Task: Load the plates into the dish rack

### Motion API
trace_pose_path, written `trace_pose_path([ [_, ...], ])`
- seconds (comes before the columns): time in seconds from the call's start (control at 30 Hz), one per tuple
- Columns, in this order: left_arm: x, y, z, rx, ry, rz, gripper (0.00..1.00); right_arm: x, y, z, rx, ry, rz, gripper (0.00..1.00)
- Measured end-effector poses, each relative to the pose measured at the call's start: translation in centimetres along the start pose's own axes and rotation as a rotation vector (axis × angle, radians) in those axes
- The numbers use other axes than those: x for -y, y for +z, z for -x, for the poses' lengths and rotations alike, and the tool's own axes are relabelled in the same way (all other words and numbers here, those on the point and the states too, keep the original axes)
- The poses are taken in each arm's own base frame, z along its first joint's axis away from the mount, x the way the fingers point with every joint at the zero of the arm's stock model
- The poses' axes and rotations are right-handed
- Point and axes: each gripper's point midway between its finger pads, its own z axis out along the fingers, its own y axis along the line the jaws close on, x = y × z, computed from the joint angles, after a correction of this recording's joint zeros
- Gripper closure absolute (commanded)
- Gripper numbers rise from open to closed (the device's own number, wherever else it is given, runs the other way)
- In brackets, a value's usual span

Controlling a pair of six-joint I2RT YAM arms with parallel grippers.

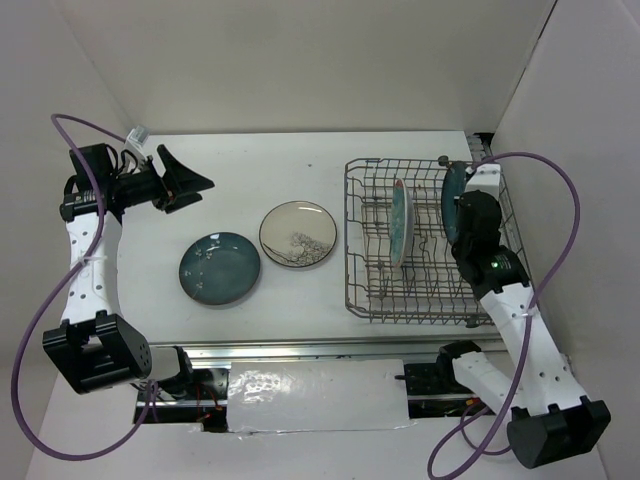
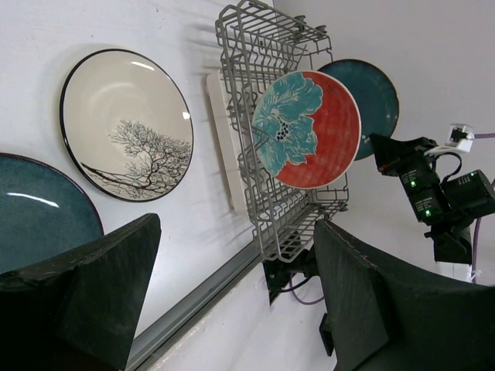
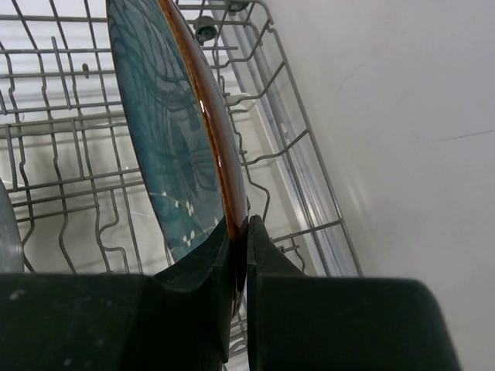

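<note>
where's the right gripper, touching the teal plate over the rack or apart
Touching. In the right wrist view the right gripper is shut on the rim of the teal plate, no gap.

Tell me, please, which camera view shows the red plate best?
The left wrist view: the red plate faces that camera, standing in the dish rack. The top external view shows only its thin edge; the right wrist view does not clearly show it.

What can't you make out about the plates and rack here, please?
- Right wrist view: lower rim of the dark teal speckled ceramic plate, hidden by the right gripper; seating in the grey wire dish rack unclear.
- Left wrist view: second teal plate cut off by the frame edge.
</note>
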Motion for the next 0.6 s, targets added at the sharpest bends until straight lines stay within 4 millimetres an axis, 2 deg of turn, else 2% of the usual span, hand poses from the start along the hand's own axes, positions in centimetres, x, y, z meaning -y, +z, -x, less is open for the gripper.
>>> trace_pose_path([
  [0.37,-0.1,0.0,0.0,-0.001,0.003,0.000,0.08,-1.3,1.2,-1.3,-0.011,-0.001,0.020,1.00],
  [0.6,-0.4,0.1,0.0,-0.001,0.018,0.007,0.08,-1.9,1.0,-2.3,-0.024,0.035,0.031,1.00],
])
